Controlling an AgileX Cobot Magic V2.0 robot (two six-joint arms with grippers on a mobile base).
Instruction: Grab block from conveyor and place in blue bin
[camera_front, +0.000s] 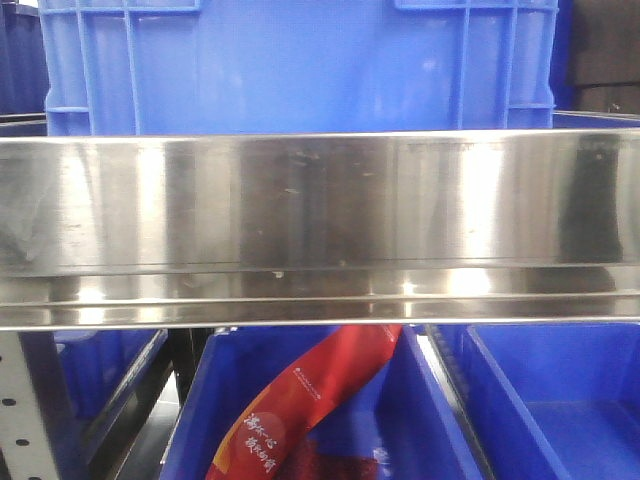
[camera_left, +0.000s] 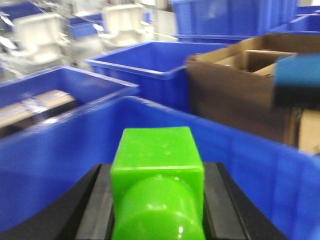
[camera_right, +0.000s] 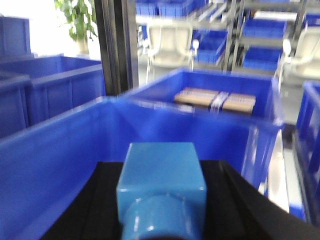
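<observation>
Left hand: narrow, clamped on a green block, with black fingers pressed to either side of it. Just ahead of the hand, beyond the block: the inner wall of a blue bin, rim bending round to both sides. Beyond that rim, more blue bins, and ahead to the right a brown cardboard box.

Right hand: likewise narrow, gripping a blue block between its own black fingers. Directly ahead, again a blue bin wall, wrapping round the hand's front. Past it, another bin with flat cartons inside.

Farther out, in the front-facing view, neither hand nor block. Only a steel rail across the middle, a blue crate above it, and open blue bins below, one holding a red packet.

No conveyor in any view, so by the look of it well away from both hands.

Judged from this: grab done, twice over, with one block in each hand and both off the belt. Carry seemingly at or near its end, with blue plastic close in front of each hand. Cannot tell which: over the bin's hollow, or just short of its rim. No bin floor in sight. Left to do: bring each block above the opening, spread the fingers, let go. Nothing released yet.
</observation>
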